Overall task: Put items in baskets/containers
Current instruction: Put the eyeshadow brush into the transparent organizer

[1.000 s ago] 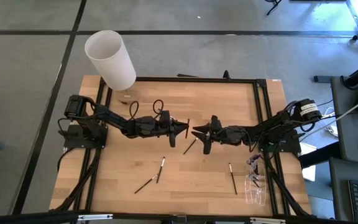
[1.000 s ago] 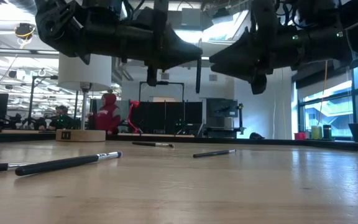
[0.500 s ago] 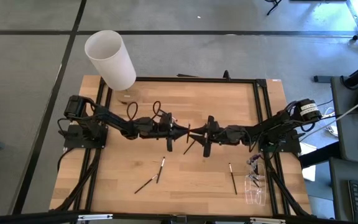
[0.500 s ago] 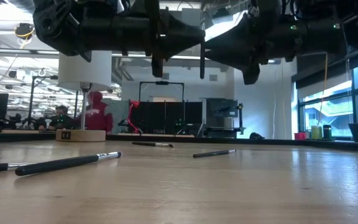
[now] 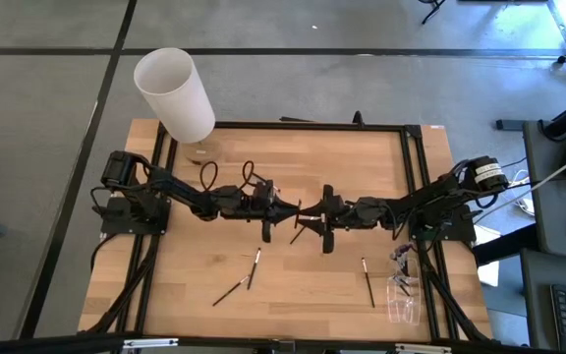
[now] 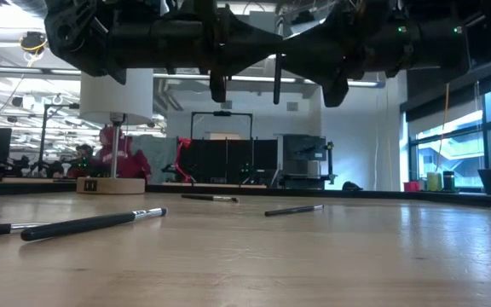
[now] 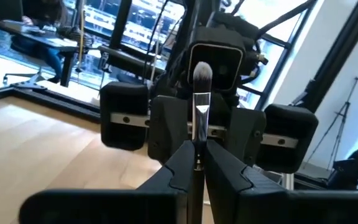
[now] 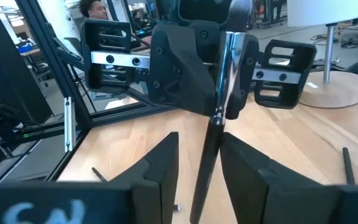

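My left gripper (image 5: 291,209) hovers above the table's middle, shut on a thin black-handled makeup brush (image 7: 200,106) that stands upright. My right gripper (image 5: 305,218) faces it from the table's right and is open. Its fingers (image 8: 161,163) stand on either side of the brush's handle (image 8: 209,158) without touching it. More brushes lie flat on the wood: one under the grippers (image 5: 300,233), two near the front (image 5: 254,265) (image 5: 228,291), and one at front right (image 5: 368,283). The clear holder (image 5: 402,295) sits at the table's right near corner. My left gripper pinches the brush between its two fingers (image 7: 180,163) just below the silvery ferrule (image 7: 200,117), coming level from the table's left, across the brush. The brush is lifted clear and upright, bristles (image 7: 202,73) up, with its handle (image 6: 275,81) hanging below the fingers.
A white lamp (image 5: 175,90) stands on a round base at the far left corner. A black frame (image 5: 416,177) borders the table. In the low view, brushes lie in the foreground (image 6: 92,223) and farther back (image 6: 294,209). People sit in the room behind.
My right gripper has moved toward the table's left, closing the gap to my left gripper, which has moved slightly up. The right fingers now flank the brush's handle. The brush has stayed upright in the left gripper's hold.
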`<state>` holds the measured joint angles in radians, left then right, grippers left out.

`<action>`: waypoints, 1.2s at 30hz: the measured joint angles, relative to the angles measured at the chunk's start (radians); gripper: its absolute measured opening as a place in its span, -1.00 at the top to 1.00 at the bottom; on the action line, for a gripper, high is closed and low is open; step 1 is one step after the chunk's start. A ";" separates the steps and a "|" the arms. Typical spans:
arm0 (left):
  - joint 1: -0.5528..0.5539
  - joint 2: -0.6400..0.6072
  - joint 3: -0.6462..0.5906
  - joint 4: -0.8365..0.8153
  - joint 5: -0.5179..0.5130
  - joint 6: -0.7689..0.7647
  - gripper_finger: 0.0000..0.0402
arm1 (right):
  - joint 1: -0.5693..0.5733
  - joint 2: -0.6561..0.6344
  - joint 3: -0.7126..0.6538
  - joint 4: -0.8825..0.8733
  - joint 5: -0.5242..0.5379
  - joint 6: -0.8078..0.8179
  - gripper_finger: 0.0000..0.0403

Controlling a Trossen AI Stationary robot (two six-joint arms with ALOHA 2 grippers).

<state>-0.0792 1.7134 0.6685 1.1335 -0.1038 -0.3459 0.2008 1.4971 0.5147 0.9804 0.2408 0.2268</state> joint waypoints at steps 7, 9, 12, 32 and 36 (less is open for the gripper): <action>0.000 0.000 0.000 0.000 0.019 0.010 0.88 | 0.000 0.000 0.003 -0.005 0.000 -0.003 0.57; 0.000 0.000 0.000 0.001 0.020 0.010 0.88 | 0.000 0.000 0.003 -0.006 0.001 -0.003 0.70; 0.000 0.000 0.000 0.001 0.023 0.012 0.88 | 0.000 0.000 0.003 -0.006 0.002 0.002 0.89; 0.000 0.000 0.000 -0.038 0.017 0.011 0.71 | 0.000 0.000 0.003 -0.013 0.020 0.005 0.90; 0.000 0.000 0.000 -0.054 0.019 0.016 0.63 | 0.000 -0.006 0.003 -0.037 0.021 0.014 0.90</action>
<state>-0.0788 1.7134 0.6685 1.0798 -0.0844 -0.3294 0.2006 1.4911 0.5175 0.9433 0.2614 0.2410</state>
